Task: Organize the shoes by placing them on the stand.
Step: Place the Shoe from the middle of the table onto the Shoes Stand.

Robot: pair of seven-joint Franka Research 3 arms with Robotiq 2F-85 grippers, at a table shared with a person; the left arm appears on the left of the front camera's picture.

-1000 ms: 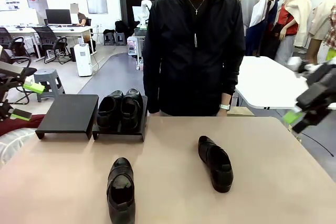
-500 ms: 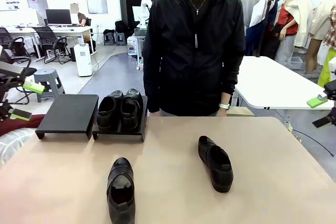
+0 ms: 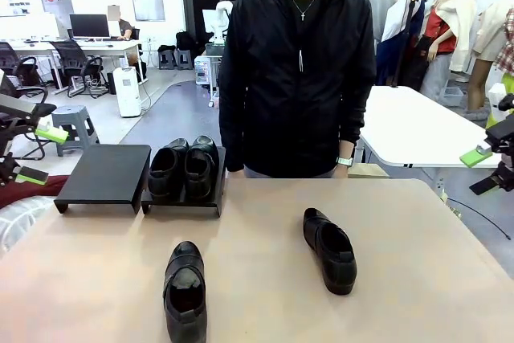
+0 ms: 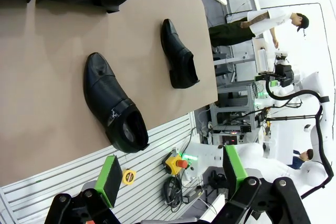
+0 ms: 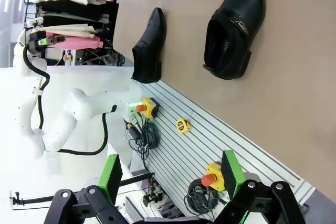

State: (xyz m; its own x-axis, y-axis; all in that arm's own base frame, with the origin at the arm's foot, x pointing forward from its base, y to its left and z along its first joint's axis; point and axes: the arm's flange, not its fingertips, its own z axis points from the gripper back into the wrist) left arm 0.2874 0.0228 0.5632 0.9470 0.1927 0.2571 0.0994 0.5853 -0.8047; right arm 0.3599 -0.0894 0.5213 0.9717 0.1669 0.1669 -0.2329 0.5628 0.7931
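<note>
Two glossy black shoes [image 3: 185,168] stand side by side on the right section of the black stand [image 3: 103,173], whose left section is bare. Two more lie loose on the table: one shoe [image 3: 185,291] near the front left and another shoe [image 3: 329,251] right of centre. My left gripper [image 3: 36,154] hangs open off the table's left edge, and my right gripper [image 3: 483,169] hangs open off the right edge, both holding nothing. In the left wrist view, the open left gripper [image 4: 172,174] looks at both loose shoes [image 4: 115,103]. From the right wrist, the open right gripper [image 5: 170,177] also faces these shoes [image 5: 233,27].
A person in a black jacket [image 3: 297,70] stands at the table's far edge, arms down. The tan table [image 3: 265,311] has free room between and around the loose shoes. A slatted panel with emergency-stop buttons [image 5: 212,177] runs along the robot's side.
The right gripper has swung back from the table's right side and settled near the picture's right edge. The left gripper, shoes and person have stayed put.
</note>
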